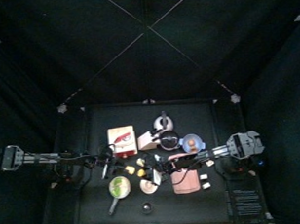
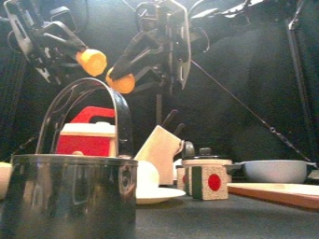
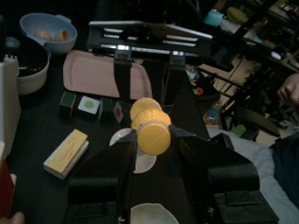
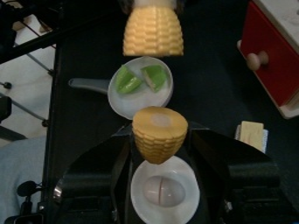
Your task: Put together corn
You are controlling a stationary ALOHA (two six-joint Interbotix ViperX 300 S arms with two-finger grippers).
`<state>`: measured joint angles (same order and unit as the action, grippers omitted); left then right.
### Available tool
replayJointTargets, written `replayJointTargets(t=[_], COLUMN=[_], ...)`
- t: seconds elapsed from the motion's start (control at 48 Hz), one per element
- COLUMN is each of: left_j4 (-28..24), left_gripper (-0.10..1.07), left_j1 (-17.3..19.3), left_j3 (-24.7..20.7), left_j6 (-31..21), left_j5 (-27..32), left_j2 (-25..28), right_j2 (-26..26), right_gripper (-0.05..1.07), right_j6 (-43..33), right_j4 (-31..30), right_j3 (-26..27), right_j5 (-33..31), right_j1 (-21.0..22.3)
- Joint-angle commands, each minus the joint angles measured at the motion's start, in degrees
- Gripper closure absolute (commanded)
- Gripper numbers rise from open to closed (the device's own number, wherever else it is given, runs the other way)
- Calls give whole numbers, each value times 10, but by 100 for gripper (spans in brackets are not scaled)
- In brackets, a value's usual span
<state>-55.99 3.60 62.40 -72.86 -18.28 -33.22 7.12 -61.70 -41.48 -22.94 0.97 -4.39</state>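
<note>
My left gripper (image 3: 153,140) is clamped on 1 stubby yellow toy corn piece (image 3: 153,136), and my right gripper (image 4: 160,138) is clamped on the other ribbed yellow corn piece (image 4: 159,134); both pieces are lifted clear of the black table (image 1: 98,214), as the front view shows them high above the dishes; the 2 corn pieces face each other end to end, near but apart, above the small pan with green pieces inside (image 4: 142,84); a white round plate holding a pale disc (image 4: 163,189) lies just beside that pan, under my right gripper; a red box with a white knob (image 4: 274,52) stands well apart from the pan; a pale yellow block (image 4: 250,135) lies between the plate and the red box.
</note>
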Motion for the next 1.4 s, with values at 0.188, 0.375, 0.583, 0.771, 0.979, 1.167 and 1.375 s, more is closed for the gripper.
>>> replayJointTargets(t=[0.188,0.375,0.583,0.771,0.979,1.167,1.375], left_j4=[2,4,4,4,4,4,4], left_gripper=[29,29,29,29,29,29,29], left_j1=[-1,-1,-1,-1,-1,-1,-1], left_j3=[-33,-38,-38,-38,-38,-39,-38], left_j6=[0,0,0,0,0,0,0], left_j5=[-5,-5,-4,-5,-4,-4,-5], left_j2=[28,35,35,35,35,35,35], right_j2=[-4,-4,-4,-4,-4,-4,0], right_gripper=[37,37,37,37,37,37,37], right_j6=[0,0,0,0,0,0,0], right_j4=[-1,-2,-11,-16,-16,-16,-16], right_j3=[16,18,24,26,28,29,33], right_j5=[4,4,4,4,4,4,4], right_j1=[4,8,11,11,12,12,12])
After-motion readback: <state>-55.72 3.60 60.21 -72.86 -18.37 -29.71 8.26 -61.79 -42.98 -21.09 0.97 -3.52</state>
